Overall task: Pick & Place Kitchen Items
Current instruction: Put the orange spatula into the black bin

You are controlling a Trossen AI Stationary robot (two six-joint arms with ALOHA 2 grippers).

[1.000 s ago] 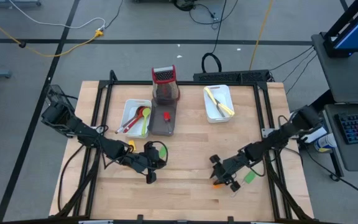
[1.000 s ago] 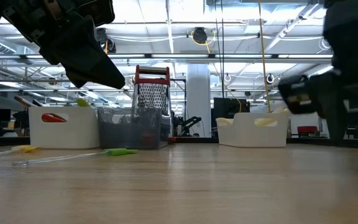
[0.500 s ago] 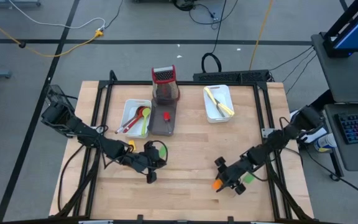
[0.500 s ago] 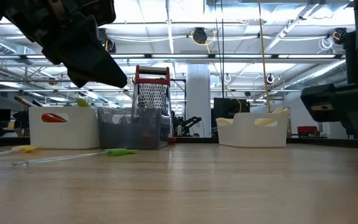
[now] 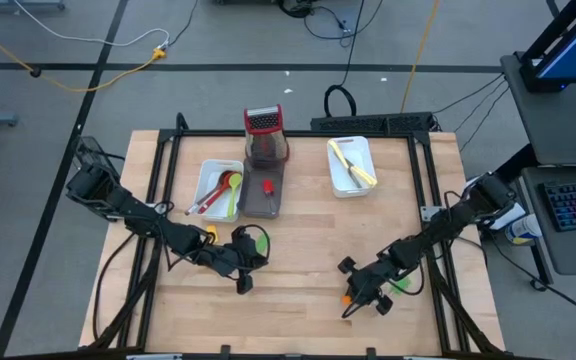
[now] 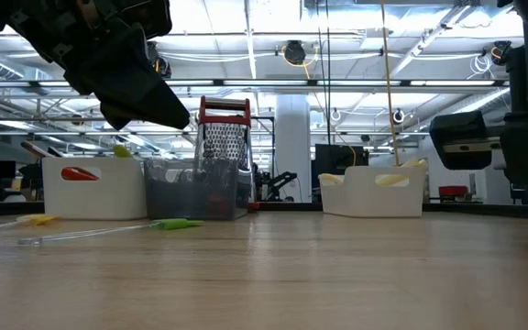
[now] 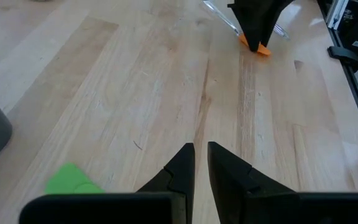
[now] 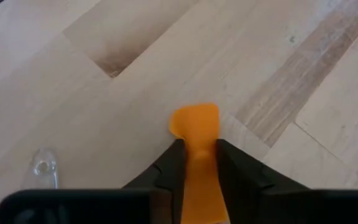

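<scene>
On the left side of the wooden desk (image 5: 298,230), the left end effector (image 5: 242,283) hovers about midway from front to back, its fingers nearly together and holding nothing, with a green spatula (image 7: 73,180) just beside it. Farther back stand a white tray (image 5: 211,172) of red and green spoons (image 5: 226,190), a grey tray (image 5: 264,206), a box grater (image 5: 264,131) and another white tray (image 5: 342,180). At the front right, the right end effector (image 8: 196,163) has its fingers closed narrowly on an orange spatula (image 8: 194,127) lying against the desk.
</scene>
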